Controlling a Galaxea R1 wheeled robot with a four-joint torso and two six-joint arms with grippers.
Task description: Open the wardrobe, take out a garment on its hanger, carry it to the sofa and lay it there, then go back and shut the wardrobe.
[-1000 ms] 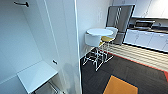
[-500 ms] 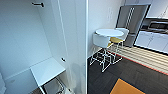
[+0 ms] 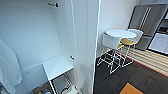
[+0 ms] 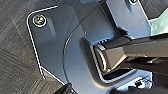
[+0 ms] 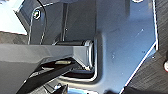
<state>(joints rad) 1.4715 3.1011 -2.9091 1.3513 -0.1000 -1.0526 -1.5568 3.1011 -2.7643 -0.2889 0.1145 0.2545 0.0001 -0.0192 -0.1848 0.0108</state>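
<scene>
Left gripper (image 4: 102,90): at the edge of my left wrist view, past the dark wrist plate (image 4: 75,50) and jointed bar (image 4: 130,50). It is wide open and holding nothing.
Right gripper (image 5: 62,90): likewise low at the edge of my right wrist view, beyond its own plate. It is open.
Floor under both wrists: dark grey carpet (image 4: 15,50) with a fine ribbed weave.
Tall white panel (image 3: 85,45): plain, flat and slightly glossy. It runs the full height of the head view at centre, with a bright strip down its right edge. No doors or handles are to be seen on it, so I cannot tell whether it is the wardrobe.
White wall (image 3: 32,30): left of the panel, bare, with one black peg (image 3: 53,4) near the top.
White cloth (image 3: 7,67): soft, plain and hanging at the far left edge against that wall. It carries no maroon.
Small white shelf (image 3: 57,66): square and flat, low against the wall, just left of the panel.
Wire basket (image 3: 62,86): beneath the shelf. Its contents are blurred.
Round white table (image 3: 121,33): right of the panel, near the far wall.
White stool (image 3: 111,41): thin wire legs, in front of the table.
Yellow-seated stool (image 3: 128,41): just beside the white one.
Steel fridge (image 3: 147,22): far right, behind the table.
Orange floor tile (image 3: 131,89): set in the dark carpet at the lower right.
</scene>
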